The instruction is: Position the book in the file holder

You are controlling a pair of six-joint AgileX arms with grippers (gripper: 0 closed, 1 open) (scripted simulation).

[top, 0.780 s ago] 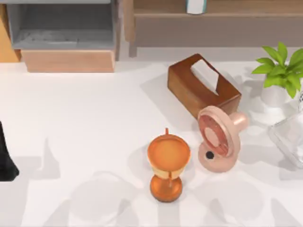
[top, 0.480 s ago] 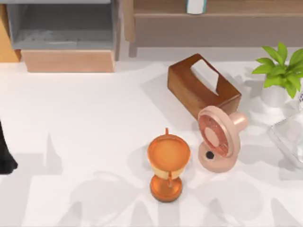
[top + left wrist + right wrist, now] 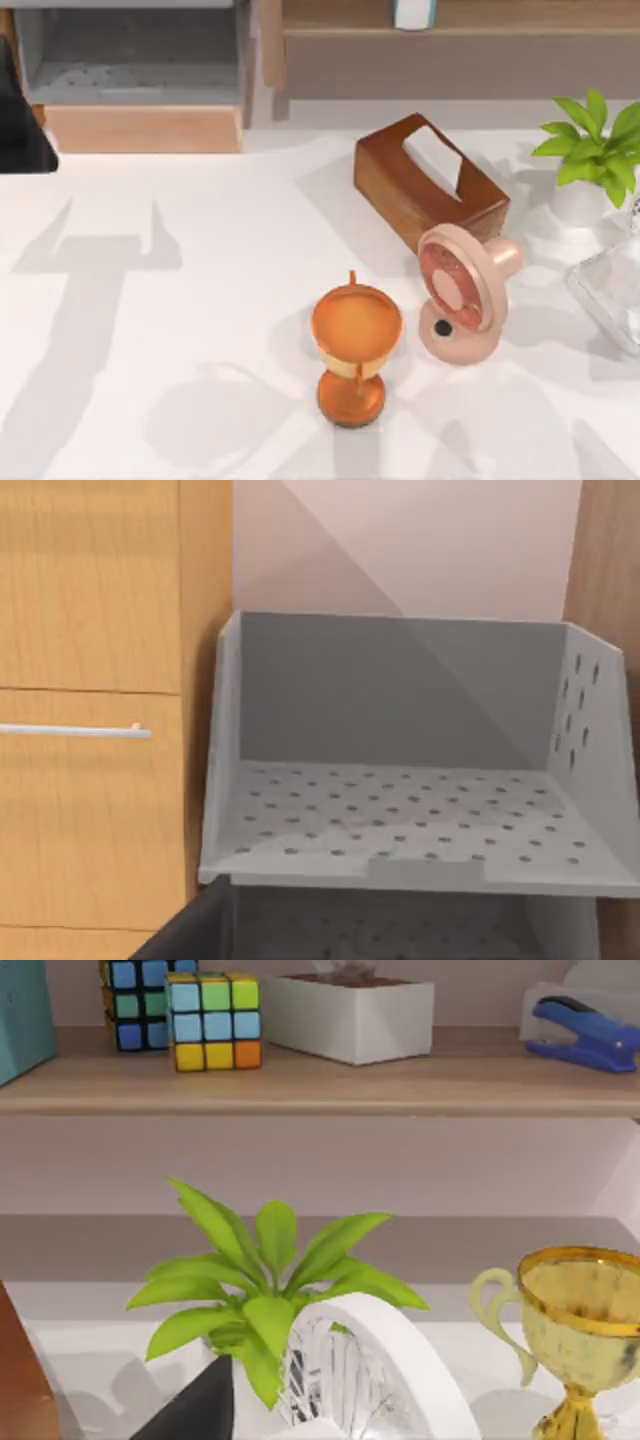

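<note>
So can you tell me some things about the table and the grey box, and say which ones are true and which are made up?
1. The file holder sits at the table's far left corner. True.
2. A blue book lies inside the file holder's tray. False: the dotted grey tray is bare.
3. The tissue box is brown and lies beside the pink fan. True.
4. The orange trophy cup lies tipped over on top of the tissue box. False: it stands on the table, apart from the box.
5. The green plant stands at the table's right side. True.
6. The left arm hangs over the fan. False: it is at the left edge, by the file holder.
</note>
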